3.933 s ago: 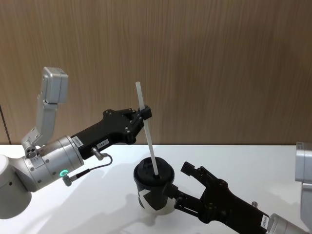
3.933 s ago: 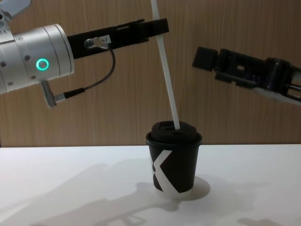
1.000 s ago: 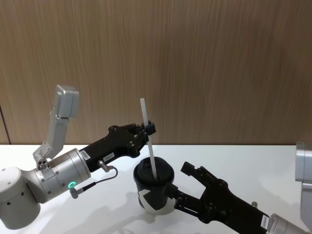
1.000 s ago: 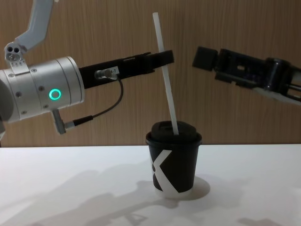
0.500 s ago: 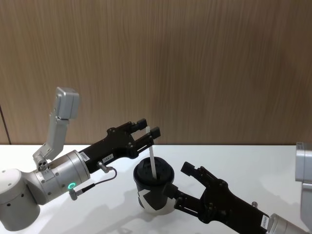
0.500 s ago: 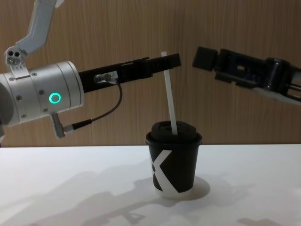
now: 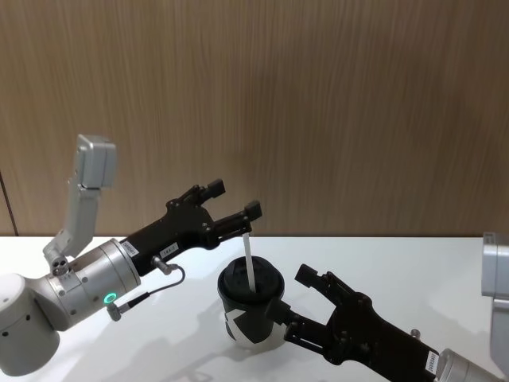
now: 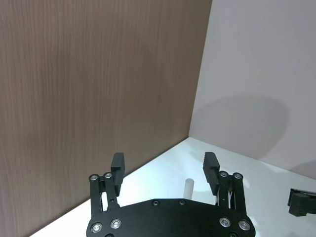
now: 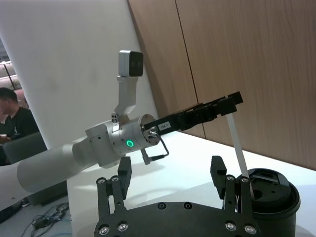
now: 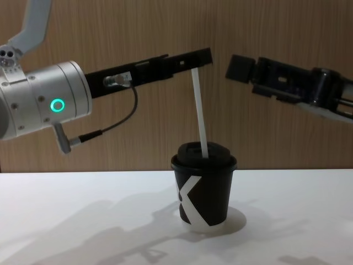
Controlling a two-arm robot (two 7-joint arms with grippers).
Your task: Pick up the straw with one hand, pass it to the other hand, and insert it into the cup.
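The white straw (image 7: 248,263) stands slightly tilted in the lid of the black cup (image 7: 248,318), and nothing holds it. My left gripper (image 7: 233,199) is open just above the straw's top end, its fingers apart from it. In the chest view the left gripper (image 10: 203,56) hovers over the straw (image 10: 199,116) and the cup (image 10: 204,187). The left wrist view shows the left gripper (image 8: 163,165) with the straw's tip (image 8: 189,185) below it. My right gripper (image 7: 298,302) is open at the cup's right, nearer to me, and shows higher up as the right gripper (image 10: 241,67).
The cup rests on a white table (image 7: 159,334) in front of a wood-panelled wall (image 7: 358,119). In the right wrist view the open right gripper (image 9: 170,170) faces the cup (image 9: 271,190), the straw (image 9: 237,143) and the left arm (image 9: 123,143).
The left gripper, shut on the straw a second ago, has opened and lifted off it. The straw has slid deeper into the cup. The right arm has not moved.
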